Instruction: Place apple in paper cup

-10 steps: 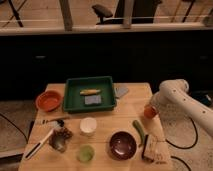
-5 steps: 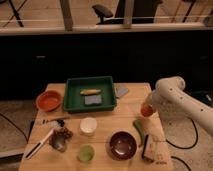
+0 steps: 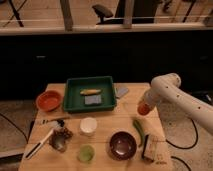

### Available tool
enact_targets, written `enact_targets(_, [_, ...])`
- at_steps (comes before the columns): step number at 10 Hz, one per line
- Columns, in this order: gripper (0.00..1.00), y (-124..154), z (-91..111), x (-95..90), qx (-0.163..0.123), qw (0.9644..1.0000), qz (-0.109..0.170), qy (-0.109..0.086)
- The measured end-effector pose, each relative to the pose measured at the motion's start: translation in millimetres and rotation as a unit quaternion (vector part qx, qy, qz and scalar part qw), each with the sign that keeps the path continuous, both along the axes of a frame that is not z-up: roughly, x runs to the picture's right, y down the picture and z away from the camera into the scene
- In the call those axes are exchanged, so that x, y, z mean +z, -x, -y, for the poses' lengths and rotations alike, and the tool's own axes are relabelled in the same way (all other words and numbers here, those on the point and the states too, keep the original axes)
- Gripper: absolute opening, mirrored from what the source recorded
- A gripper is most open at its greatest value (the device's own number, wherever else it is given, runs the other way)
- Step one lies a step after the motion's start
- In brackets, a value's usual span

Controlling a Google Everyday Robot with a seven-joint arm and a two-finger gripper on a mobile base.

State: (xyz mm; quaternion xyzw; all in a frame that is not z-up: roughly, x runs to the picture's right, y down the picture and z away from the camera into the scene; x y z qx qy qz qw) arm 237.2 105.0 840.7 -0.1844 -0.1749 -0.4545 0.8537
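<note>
One wooden table (image 3: 107, 117) carries the whole spread, seen from above at an angle. At its far left edge sits a round orange-red bowl (image 3: 49, 100), and below it, near the front left corner, a long white-handled utensil (image 3: 39, 144) lies tilted beside a small cluster of dark, shiny items (image 3: 60, 138) too blurred to identify. Toward the middle back stands a rectangular green tray (image 3: 90, 93) holding a yellowish oblong item (image 3: 90, 91) and a flat grey pad (image 3: 92, 100); a small grey object (image 3: 121, 91) lies just off the tray's right edge. In front of the tray, the small white paper cup (image 3: 88, 125) stands upright with its pale inside showing, and a light green cup (image 3: 86, 153) sits nearer the front edge. To their right rests a dark maroon bowl (image 3: 123, 144), followed by a long green cucumber (image 3: 139, 131) lying along the table and a pale boxy item (image 3: 149, 148) near the front right corner. Above the table's right side, the white robot arm (image 3: 172, 95) reaches in from the right, and its gripper (image 3: 144, 108) is pinched around the small orange-red apple (image 3: 144, 109), held just above the tabletop beyond the cucumber's far end, well apart from the paper cup.
</note>
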Motion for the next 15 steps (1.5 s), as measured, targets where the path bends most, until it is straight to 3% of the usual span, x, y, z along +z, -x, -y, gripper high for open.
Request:
enact_targets(9, [0.00,65.6,19.3,-18.3,-0.049,0.9984,0.024,-0.011])
enact_targets(15, [0.00,119.1,29.9,-34.8,-0.099,0.9940,0.044,-0.013])
